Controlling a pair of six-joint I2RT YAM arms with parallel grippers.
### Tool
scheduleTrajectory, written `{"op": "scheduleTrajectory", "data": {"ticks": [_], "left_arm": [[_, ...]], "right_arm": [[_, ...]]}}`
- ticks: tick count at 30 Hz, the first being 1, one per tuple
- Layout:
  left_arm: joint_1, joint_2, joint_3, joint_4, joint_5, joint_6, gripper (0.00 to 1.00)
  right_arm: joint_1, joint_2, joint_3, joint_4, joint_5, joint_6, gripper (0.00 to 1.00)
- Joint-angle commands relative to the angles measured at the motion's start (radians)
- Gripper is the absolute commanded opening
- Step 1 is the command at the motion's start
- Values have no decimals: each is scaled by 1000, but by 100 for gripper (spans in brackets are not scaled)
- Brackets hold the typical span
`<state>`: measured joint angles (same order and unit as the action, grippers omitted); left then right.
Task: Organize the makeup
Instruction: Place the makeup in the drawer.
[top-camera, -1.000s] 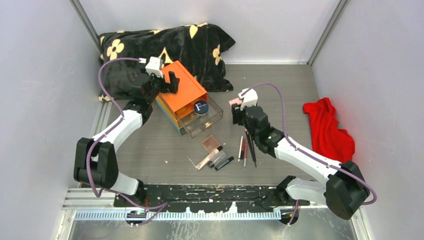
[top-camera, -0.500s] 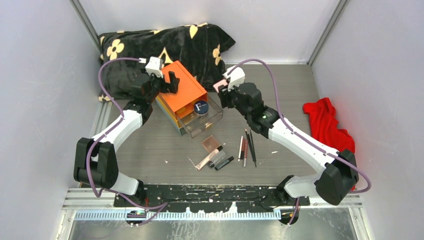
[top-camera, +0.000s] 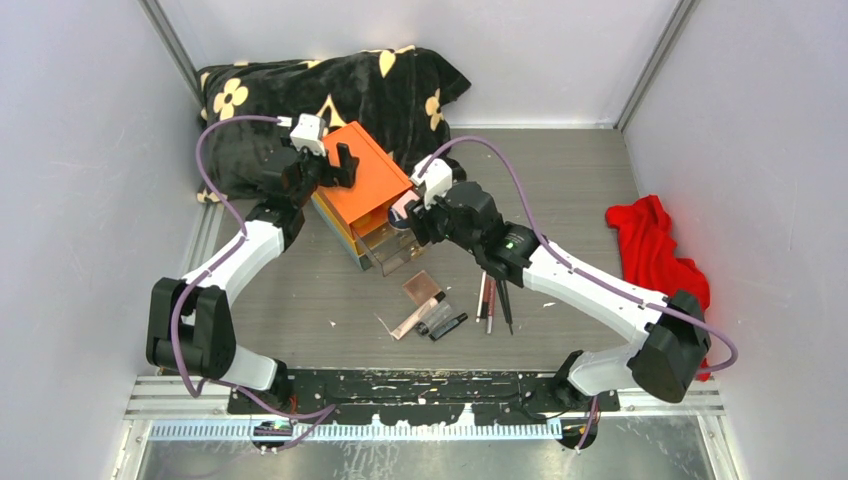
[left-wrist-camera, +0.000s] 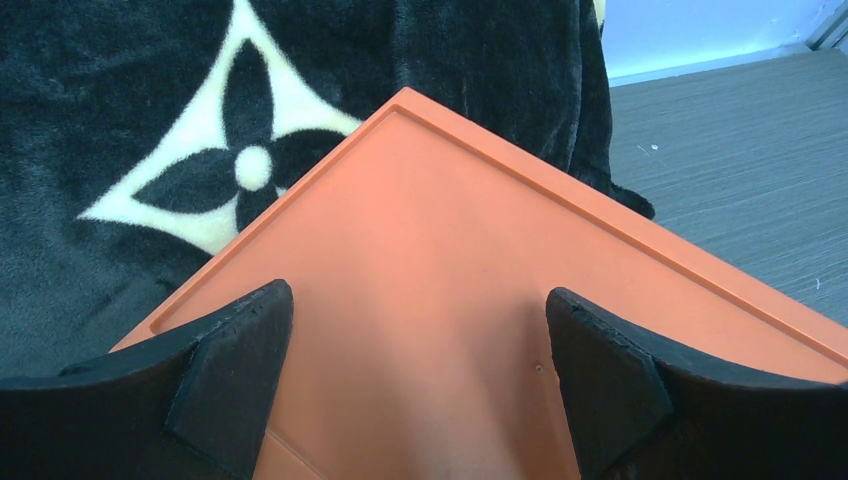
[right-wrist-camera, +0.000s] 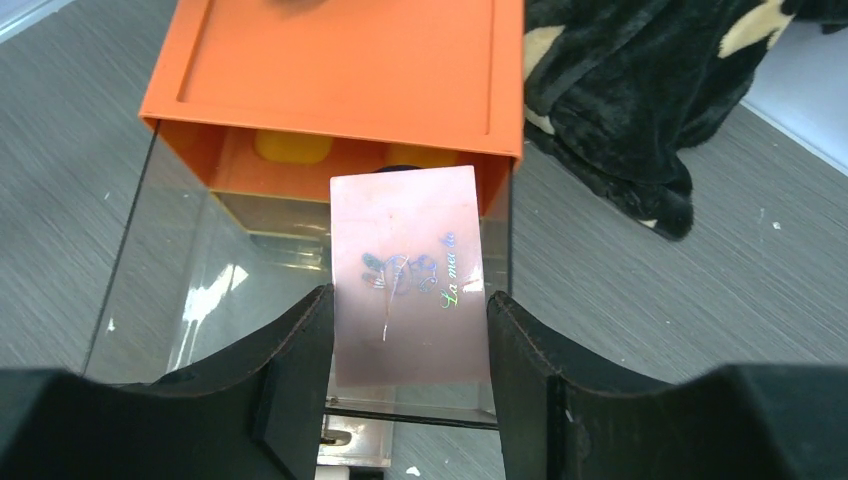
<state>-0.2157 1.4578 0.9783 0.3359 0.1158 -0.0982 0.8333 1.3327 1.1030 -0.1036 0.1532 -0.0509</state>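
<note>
Top view looks down across the bench (top-camera: 570, 170) from six o'clock; both wrist views sit close above the orange box (top-camera: 372, 178) at eleven o'clock, which all share.

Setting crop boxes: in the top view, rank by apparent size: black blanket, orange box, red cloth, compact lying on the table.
1. black blanket
2. red cloth and orange box: too close to rank; box partly covered
3. compact

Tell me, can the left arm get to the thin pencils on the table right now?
Probably not: the left gripper rests open over the orange box, and the right arm, holding a pink compact, crosses over the pencils.
</note>
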Motion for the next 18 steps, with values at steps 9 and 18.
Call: {"op": "scheduleTrajectory", "data": {"ticks": [9, 18], "left_arm": [[5, 44, -81, -345, -28, -80, 97], [6, 43, -81, -339, -24, -86, 97]], "right_arm": [[33, 27, 44, 17, -34, 32, 25], [33, 1, 12, 27, 2, 31, 67]]}}
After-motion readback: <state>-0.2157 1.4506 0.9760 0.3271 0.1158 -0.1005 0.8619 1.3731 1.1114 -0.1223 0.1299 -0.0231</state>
